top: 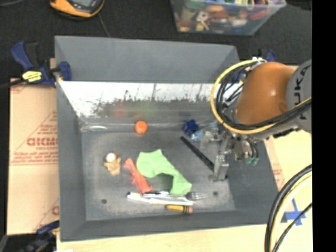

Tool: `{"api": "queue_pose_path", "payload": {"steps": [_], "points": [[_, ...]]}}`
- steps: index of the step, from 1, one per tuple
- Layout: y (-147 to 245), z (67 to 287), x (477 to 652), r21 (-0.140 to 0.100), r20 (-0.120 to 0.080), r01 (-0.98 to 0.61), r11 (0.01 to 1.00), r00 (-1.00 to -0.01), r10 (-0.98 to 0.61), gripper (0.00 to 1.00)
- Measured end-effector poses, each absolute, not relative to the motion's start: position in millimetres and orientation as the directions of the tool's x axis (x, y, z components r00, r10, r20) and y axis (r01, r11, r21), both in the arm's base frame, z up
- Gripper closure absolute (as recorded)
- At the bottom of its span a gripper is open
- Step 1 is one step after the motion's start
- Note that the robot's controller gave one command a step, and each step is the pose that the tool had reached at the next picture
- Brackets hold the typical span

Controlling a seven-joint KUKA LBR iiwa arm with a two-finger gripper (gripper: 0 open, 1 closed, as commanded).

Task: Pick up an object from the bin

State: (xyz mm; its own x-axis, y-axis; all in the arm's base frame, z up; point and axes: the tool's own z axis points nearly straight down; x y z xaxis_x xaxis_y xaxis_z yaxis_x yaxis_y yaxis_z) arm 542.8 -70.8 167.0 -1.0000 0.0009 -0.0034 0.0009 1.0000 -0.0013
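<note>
Seen from above, the gripper [219, 171] hangs low at the right side of the grey bin [147, 62]. Whether the claw is released or clenched cannot be told. A thin black stick [195, 148] lies just to its left, slanting up-left away from it.

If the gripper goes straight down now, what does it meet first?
Probably the bare floor of the grey metal bin; the gripper hangs just beside a thin black stick, though depth is unclear.
</note>
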Motion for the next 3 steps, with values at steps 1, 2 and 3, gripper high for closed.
{"api": "queue_pose_path", "payload": {"steps": [1, 2, 3], "points": [[24, 80, 541.5, 0.001, -0.006, 0.143, 0.99, -0.99, 0.143, 0.0], [50, 59, 537.7, 0.001, -0.01, 0.134, 0.991, -0.991, 0.134, 0.0], [96, 71, 512.5, 0.003, -0.004, 0.171, 0.985, -0.985, 0.171, 0.0]]}}
